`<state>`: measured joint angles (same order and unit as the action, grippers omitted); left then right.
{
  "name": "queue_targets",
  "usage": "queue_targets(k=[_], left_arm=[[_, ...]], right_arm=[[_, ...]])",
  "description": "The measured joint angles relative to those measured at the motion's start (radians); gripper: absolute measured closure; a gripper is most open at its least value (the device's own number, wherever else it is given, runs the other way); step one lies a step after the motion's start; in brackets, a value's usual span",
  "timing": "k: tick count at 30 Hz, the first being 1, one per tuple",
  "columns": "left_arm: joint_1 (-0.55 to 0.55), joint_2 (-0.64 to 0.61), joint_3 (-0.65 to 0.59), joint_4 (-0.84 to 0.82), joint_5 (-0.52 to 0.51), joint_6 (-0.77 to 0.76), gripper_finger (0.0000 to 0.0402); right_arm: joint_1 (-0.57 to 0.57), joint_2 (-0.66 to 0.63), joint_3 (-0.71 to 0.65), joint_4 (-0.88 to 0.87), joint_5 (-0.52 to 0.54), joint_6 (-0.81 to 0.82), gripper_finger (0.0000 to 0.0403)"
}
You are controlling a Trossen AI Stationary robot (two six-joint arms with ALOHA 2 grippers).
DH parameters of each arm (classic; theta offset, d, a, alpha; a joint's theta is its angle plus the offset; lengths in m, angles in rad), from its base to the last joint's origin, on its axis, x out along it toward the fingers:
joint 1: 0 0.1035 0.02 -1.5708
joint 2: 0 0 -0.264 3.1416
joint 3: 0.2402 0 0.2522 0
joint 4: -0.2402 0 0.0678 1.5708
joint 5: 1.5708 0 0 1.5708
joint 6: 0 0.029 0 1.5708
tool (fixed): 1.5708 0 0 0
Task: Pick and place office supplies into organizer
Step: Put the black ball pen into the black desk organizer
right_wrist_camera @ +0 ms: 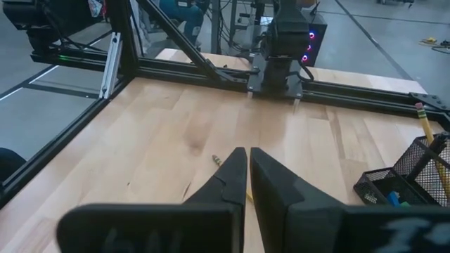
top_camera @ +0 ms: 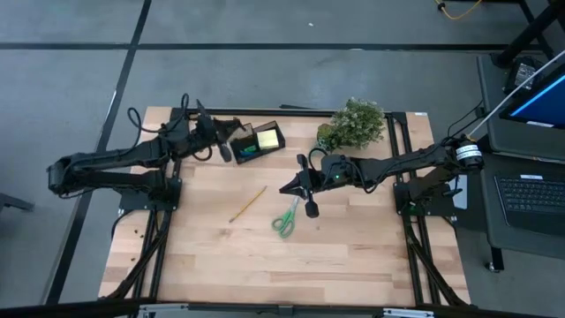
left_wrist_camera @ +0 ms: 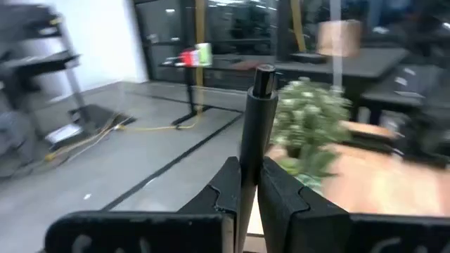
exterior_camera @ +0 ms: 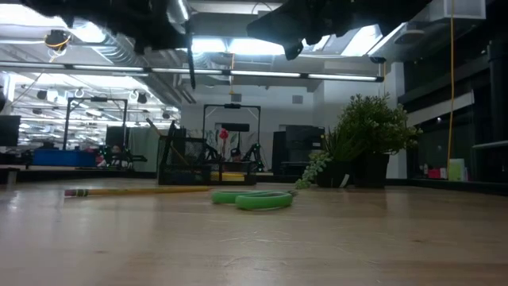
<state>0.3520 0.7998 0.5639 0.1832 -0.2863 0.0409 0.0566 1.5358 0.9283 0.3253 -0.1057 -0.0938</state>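
Pinching a thin, stiff black pen (left_wrist_camera: 253, 140), the left claw (left_wrist_camera: 242, 190) is hovering near the organizer (top_camera: 256, 141); the right claw (right_wrist_camera: 247, 176) is closed empty above light, rigid scissors (top_camera: 286, 218), best gripped mid-blade.

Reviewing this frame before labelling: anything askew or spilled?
Nothing stands out. The pencil and scissors lie loose on the table, the organizer sits upright, and the left fingers pinch a black pen.
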Motion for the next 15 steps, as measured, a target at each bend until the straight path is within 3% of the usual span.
queue_targets(k=[4,7,15], left_arm=[[0.114,0.023,-0.057,0.090,0.007,-0.058,0.0379],[0.182,0.052,-0.075,0.093,0.083,-0.083,0.0379],[0.242,0.170,-0.144,0.217,0.184,-0.100,0.0379]], right_arm=[[0.000,0.000,0.000,0.013,0.000,-0.016,0.0380],[0.000,0.000,0.000,0.016,0.000,-0.016,0.0380],[0.000,0.000,0.000,0.015,0.001,-0.017,0.0380]])
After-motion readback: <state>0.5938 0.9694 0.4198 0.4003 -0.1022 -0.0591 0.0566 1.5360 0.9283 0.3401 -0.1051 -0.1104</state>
